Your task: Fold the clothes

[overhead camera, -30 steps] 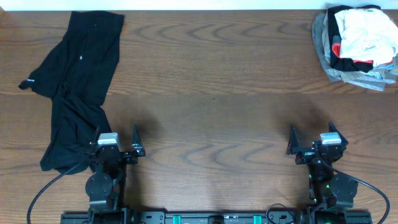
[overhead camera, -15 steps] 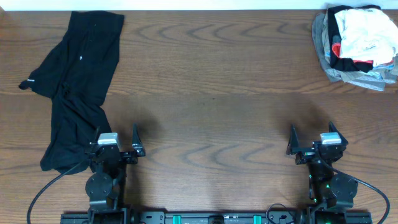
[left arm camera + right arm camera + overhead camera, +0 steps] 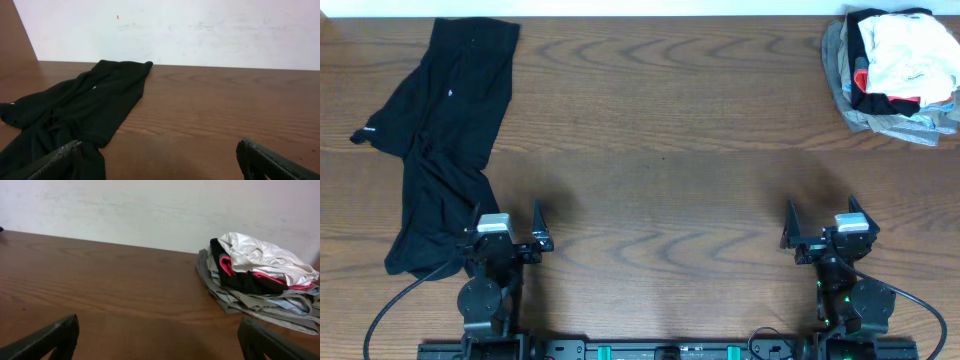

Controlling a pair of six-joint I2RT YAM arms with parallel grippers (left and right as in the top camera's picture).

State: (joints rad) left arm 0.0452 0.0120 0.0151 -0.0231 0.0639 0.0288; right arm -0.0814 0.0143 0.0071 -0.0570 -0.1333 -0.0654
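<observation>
The black T-shirt (image 3: 440, 130) lies crumpled and stretched out lengthwise at the table's far left, with a small white logo mark on it. It also shows in the left wrist view (image 3: 75, 110). My left gripper (image 3: 506, 222) is open and empty at the front left, right beside the shirt's near end; its left finger (image 3: 55, 162) sits over the fabric's edge. My right gripper (image 3: 823, 222) is open and empty at the front right, over bare wood, seen also in the right wrist view (image 3: 160, 347).
A heap of white, grey, red and black garments (image 3: 895, 70) sits at the back right corner, also in the right wrist view (image 3: 260, 277). A white wall runs behind the brown wooden table (image 3: 660, 150).
</observation>
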